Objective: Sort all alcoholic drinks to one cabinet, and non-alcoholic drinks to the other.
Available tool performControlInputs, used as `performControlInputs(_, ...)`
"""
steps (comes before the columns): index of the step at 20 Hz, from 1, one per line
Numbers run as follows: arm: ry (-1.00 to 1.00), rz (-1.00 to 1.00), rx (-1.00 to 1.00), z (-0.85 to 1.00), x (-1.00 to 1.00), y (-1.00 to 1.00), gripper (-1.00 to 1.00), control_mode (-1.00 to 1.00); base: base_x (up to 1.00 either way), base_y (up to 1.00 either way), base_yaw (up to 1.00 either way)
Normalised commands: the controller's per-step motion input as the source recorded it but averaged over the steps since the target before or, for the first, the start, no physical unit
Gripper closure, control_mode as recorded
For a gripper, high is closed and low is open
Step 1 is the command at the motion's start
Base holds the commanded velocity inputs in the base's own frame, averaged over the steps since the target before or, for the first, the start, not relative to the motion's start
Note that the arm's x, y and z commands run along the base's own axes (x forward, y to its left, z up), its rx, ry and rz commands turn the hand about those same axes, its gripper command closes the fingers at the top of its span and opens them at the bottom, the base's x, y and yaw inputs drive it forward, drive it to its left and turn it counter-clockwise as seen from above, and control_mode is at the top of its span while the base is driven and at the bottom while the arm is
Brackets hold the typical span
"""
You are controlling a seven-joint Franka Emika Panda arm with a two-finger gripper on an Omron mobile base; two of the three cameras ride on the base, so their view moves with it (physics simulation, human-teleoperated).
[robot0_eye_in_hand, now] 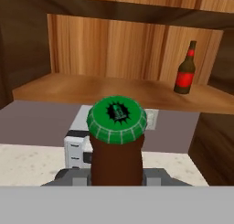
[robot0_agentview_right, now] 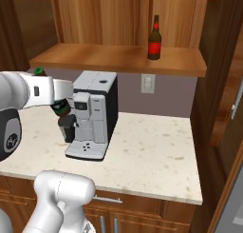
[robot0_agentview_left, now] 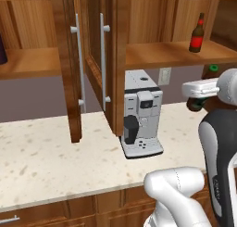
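My gripper (robot0_eye_in_hand: 117, 175) is shut on a dark brown beer bottle (robot0_eye_in_hand: 117, 147) with a green crown cap, held upright in front of the open right cabinet. In the left base view the gripper (robot0_agentview_left: 199, 95) is at the right edge, with the bottle's cap (robot0_agentview_left: 213, 67) just above it. In the right base view the gripper (robot0_agentview_right: 58, 100) is left of the coffee machine. A second brown bottle (robot0_agentview_left: 197, 34) (robot0_agentview_right: 154, 38) (robot0_eye_in_hand: 185, 74) with a red label stands on the right cabinet's shelf (robot0_agentview_right: 109, 58). A dark purple bottle's edge (robot0_agentview_left: 2, 50) shows in the left cabinet.
A white and black coffee machine (robot0_agentview_left: 141, 115) (robot0_agentview_right: 92, 113) stands on the speckled counter (robot0_agentview_left: 46, 161) (robot0_agentview_right: 152, 151) under the shelf. Two open cabinet doors (robot0_agentview_left: 74, 64) with long handles hang between the cabinets. A wall outlet (robot0_agentview_right: 147, 83) sits behind the machine.
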Motion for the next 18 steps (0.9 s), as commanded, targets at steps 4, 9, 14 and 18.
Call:
performControlInputs(4, -0.07, 0.0, 0.0, 0.1, 0.04, -0.02, 1.0, -1.0, 0.0, 0.0, 0.0)
performControlInputs(9, -0.12, 0.0, 0.0, 0.12, 0.01, -0.01, 1.0, -1.0, 0.0, 0.0, 0.0)
performControlInputs(14, -0.09, 0.0, 0.0, 0.15, 0.05, 0.0, 1.0, -1.0, 0.0, 0.0, 0.0)
performControlInputs(18, -0.05, 0.0, 0.0, 0.17, 0.18, 0.0, 1.0, -1.0, 0.0, 0.0, 0.0)
